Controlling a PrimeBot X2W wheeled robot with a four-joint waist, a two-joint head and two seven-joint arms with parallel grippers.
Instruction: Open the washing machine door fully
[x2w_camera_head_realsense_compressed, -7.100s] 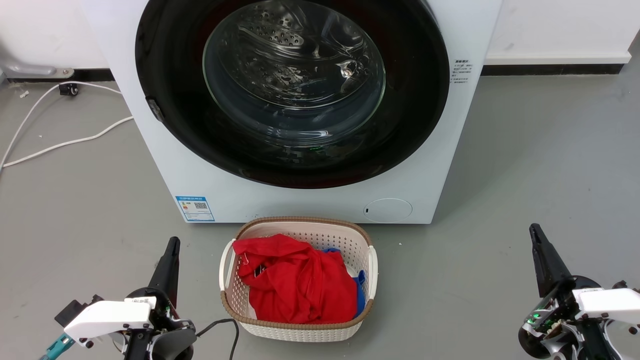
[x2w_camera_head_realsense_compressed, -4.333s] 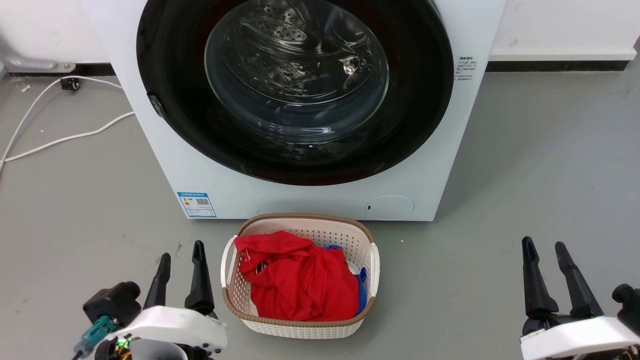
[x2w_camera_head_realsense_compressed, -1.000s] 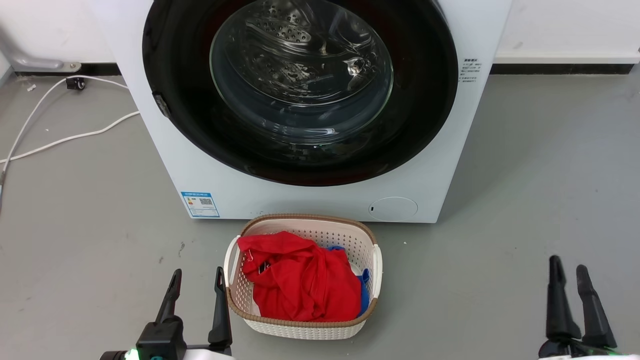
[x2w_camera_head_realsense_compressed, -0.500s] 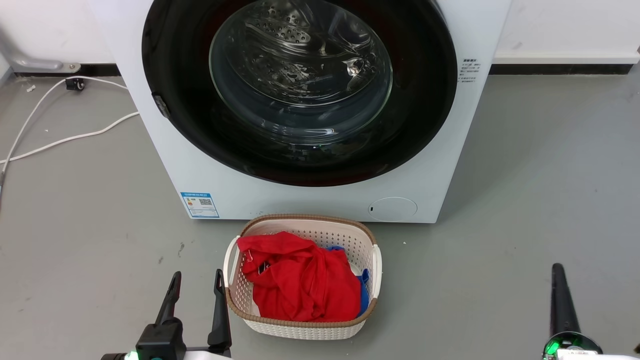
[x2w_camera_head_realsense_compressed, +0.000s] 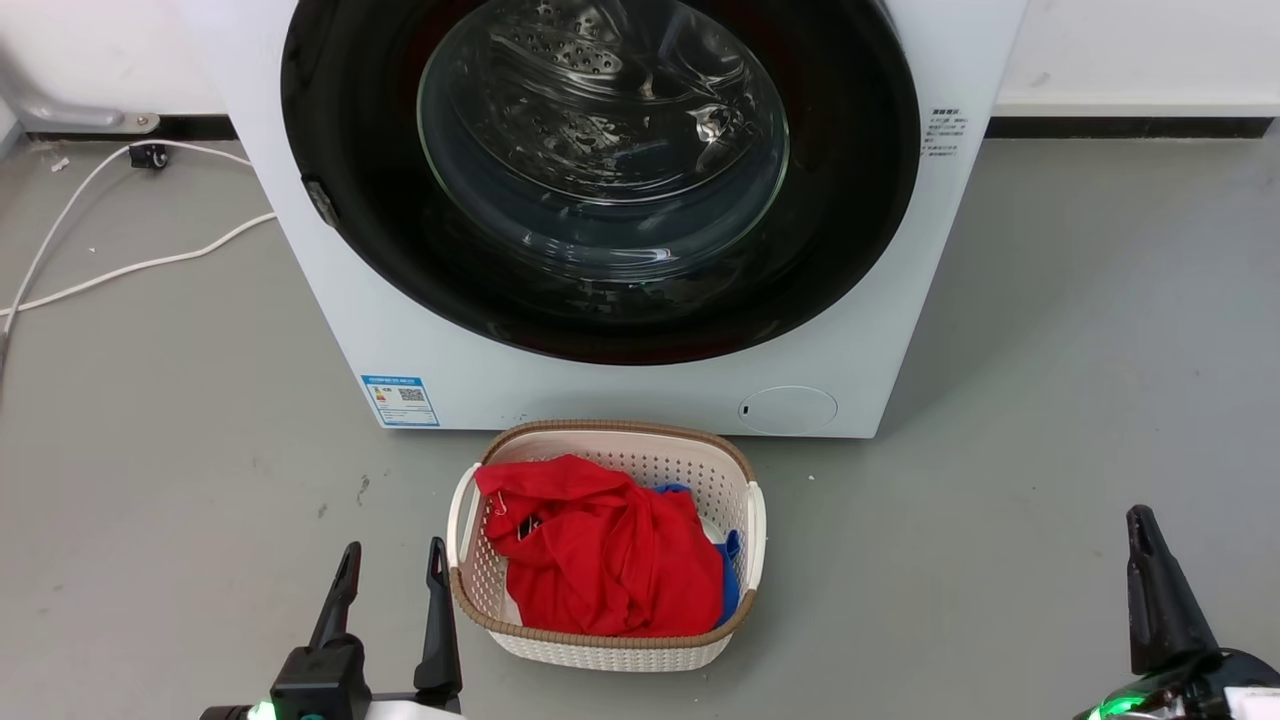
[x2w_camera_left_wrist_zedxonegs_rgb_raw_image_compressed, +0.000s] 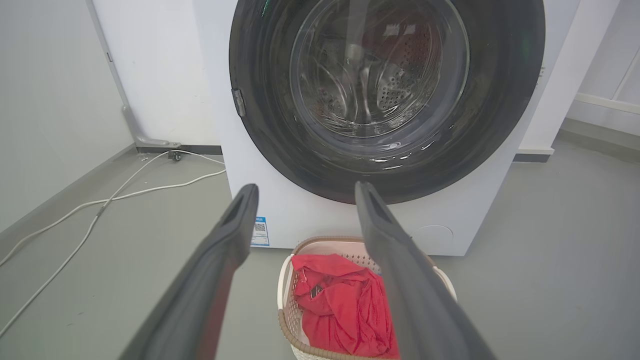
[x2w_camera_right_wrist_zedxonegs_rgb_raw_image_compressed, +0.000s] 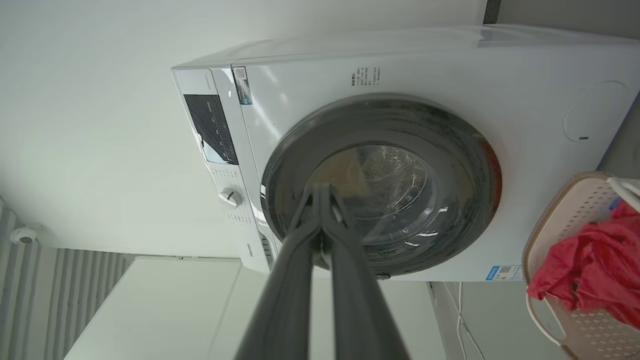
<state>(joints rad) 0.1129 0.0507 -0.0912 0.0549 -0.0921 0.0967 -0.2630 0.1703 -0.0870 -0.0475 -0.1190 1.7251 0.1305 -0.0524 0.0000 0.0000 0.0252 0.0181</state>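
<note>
**Washing machine door** (x2w_camera_head_realsense_compressed: 600, 170): round, glossy black, with a clear glass bowl at its centre. It lies flat against the machine's front, shut. In the head view it sits at 12 o'clock, its top cut off by the frame. There is a small grey fitting (x2w_camera_head_realsense_compressed: 320, 203) on its rim at 9 o'clock. Nothing touches it.

**Washing machine** (x2w_camera_head_realsense_compressed: 600, 400): white front-loader standing on the grey floor (x2w_camera_head_realsense_compressed: 1050, 350). Perforated steel shows through the glass. A blue label (x2w_camera_head_realsense_compressed: 400, 400) is at 7 o'clock below the door and a round cap (x2w_camera_head_realsense_compressed: 788, 410) at 5 o'clock. The right wrist view shows a dark control panel (x2w_camera_right_wrist_zedxonegs_rgb_raw_image_compressed: 210, 127) and a dial (x2w_camera_right_wrist_zedxonegs_rgb_raw_image_compressed: 230, 197).

**Basket** (x2w_camera_head_realsense_compressed: 600, 428): cream, perforated, with a brown rim. It stands on the floor just before the machine, at 6 o'clock from the door. It holds a red garment (x2w_camera_head_realsense_compressed: 600, 570) with blue cloth (x2w_camera_head_realsense_compressed: 728, 590) beneath it.

**Left gripper** (x2w_camera_head_realsense_compressed: 393, 548): at 7 o'clock in the head view, just beside the basket. Its fingers are spread apart and hold nothing. In the left wrist view (x2w_camera_left_wrist_zedxonegs_rgb_raw_image_compressed: 306, 190) they frame the door's lower rim.

**Right gripper** (x2w_camera_head_realsense_compressed: 1140, 525): at 4 o'clock, well apart from the basket. Its fingers are pressed together and empty, with the tips meeting in the right wrist view (x2w_camera_right_wrist_zedxonegs_rgb_raw_image_compressed: 322, 192).

**White cable** (x2w_camera_head_realsense_compressed: 150, 265): on the floor at 9 o'clock from the machine.
</note>
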